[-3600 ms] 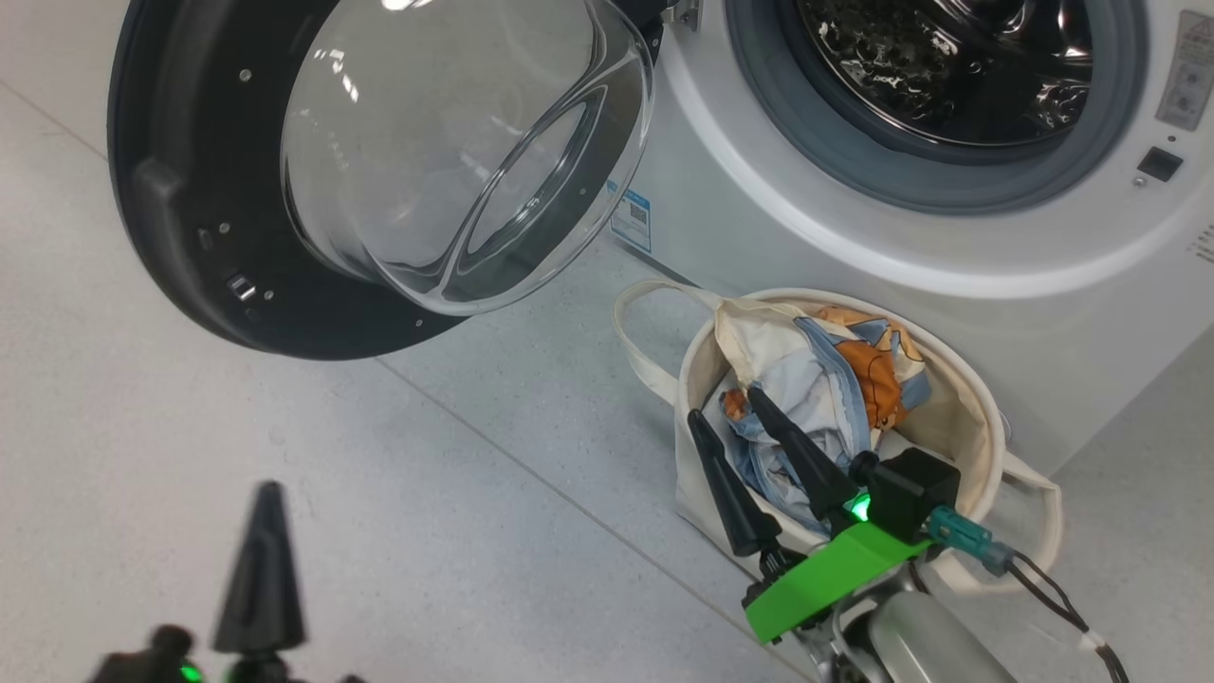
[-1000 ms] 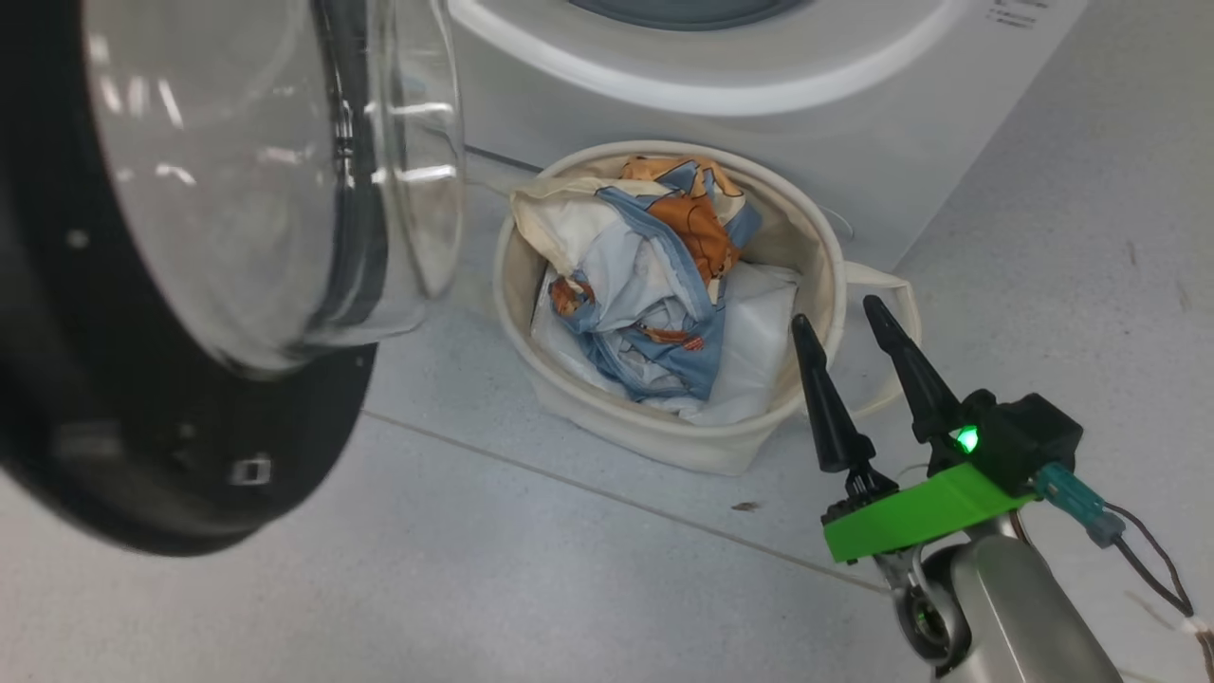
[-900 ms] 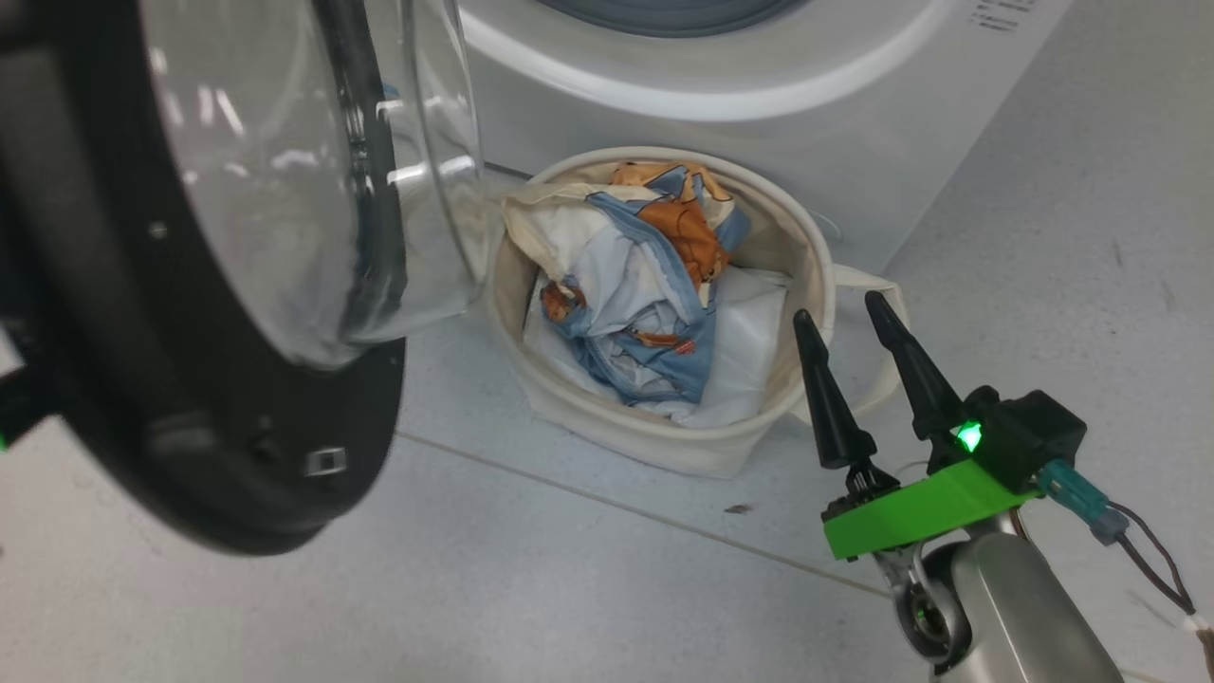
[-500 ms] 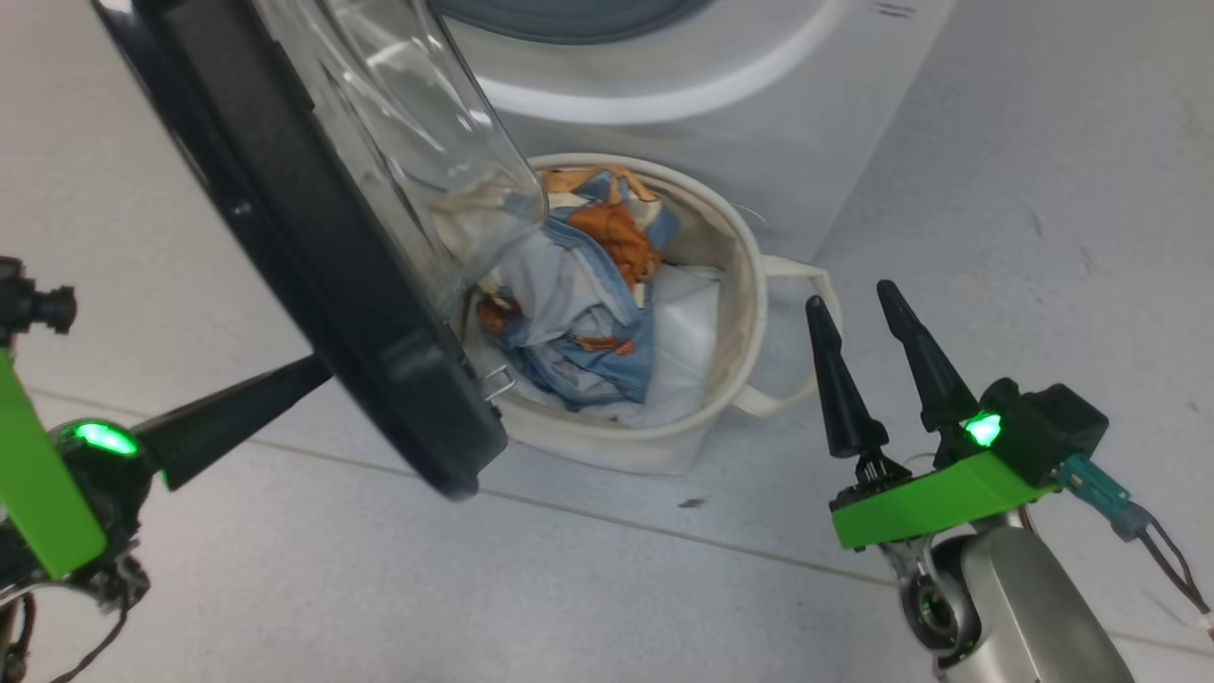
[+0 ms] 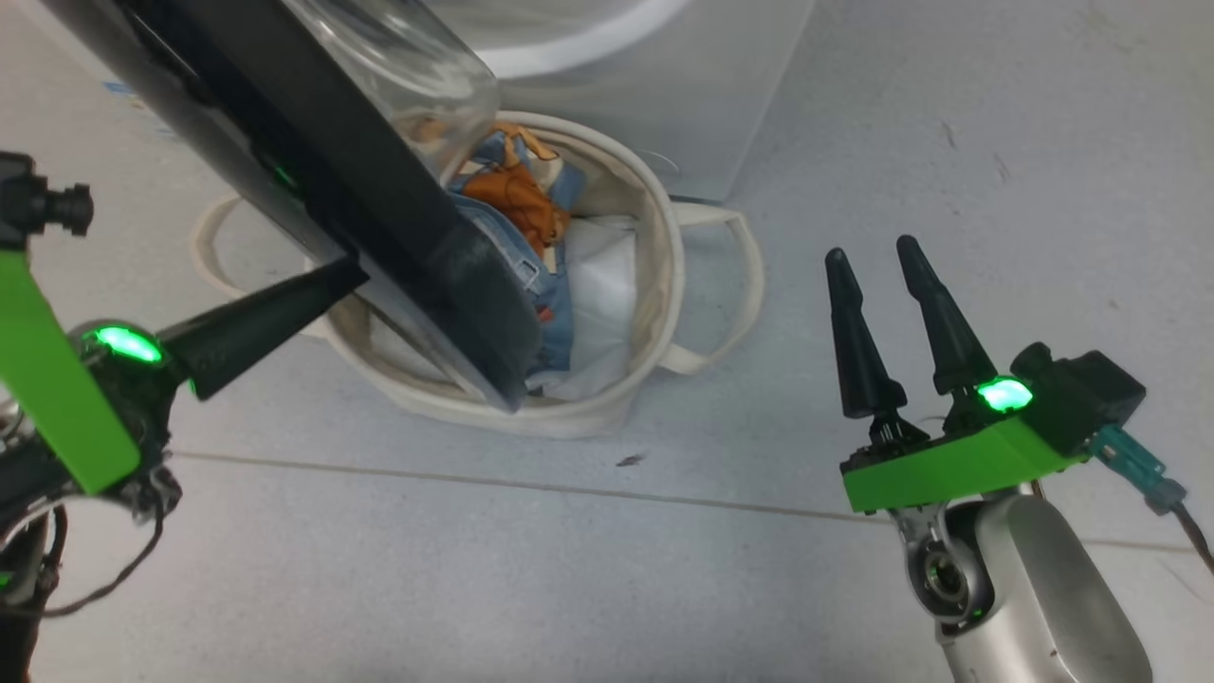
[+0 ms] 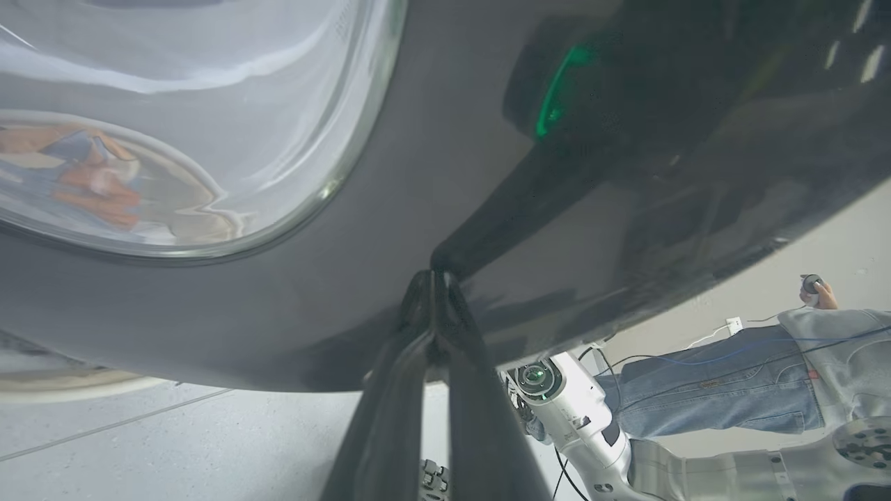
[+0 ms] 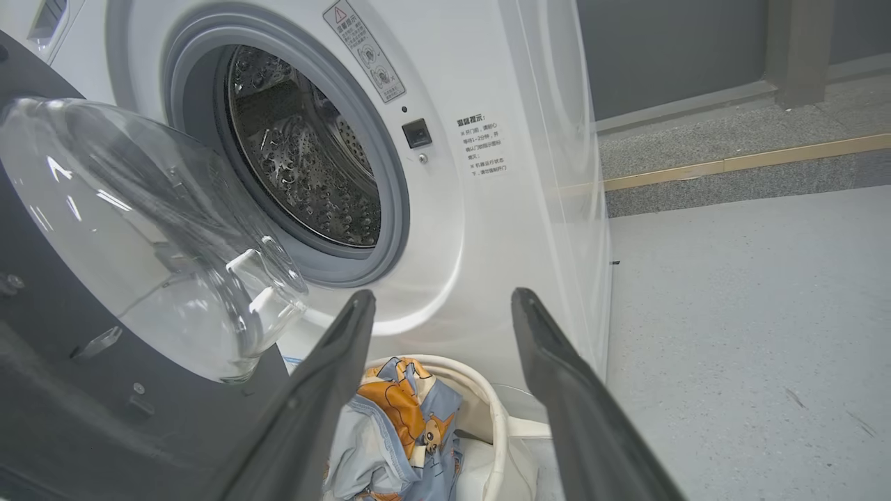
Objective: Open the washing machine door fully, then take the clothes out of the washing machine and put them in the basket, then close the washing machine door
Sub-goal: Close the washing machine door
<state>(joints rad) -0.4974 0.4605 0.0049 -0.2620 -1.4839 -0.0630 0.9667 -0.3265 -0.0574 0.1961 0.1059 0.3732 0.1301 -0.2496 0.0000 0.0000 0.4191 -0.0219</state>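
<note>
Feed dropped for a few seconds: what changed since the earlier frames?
The door has swung from wide open partway toward the machine. The left end effector, shut, has come in with its tips against the door's black outer face. The right end effector has withdrawn from over the basket. Unchanged: it is open and empty; the clothes lie in the basket.

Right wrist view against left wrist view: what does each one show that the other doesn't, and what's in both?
Right wrist: the washing machine's open drum and the right gripper, jaws open. Left wrist: the left gripper, jaws shut, tip on the washing machine door's black rim, and a person in jeans. Both: that door, the clothes, the basket.
</note>
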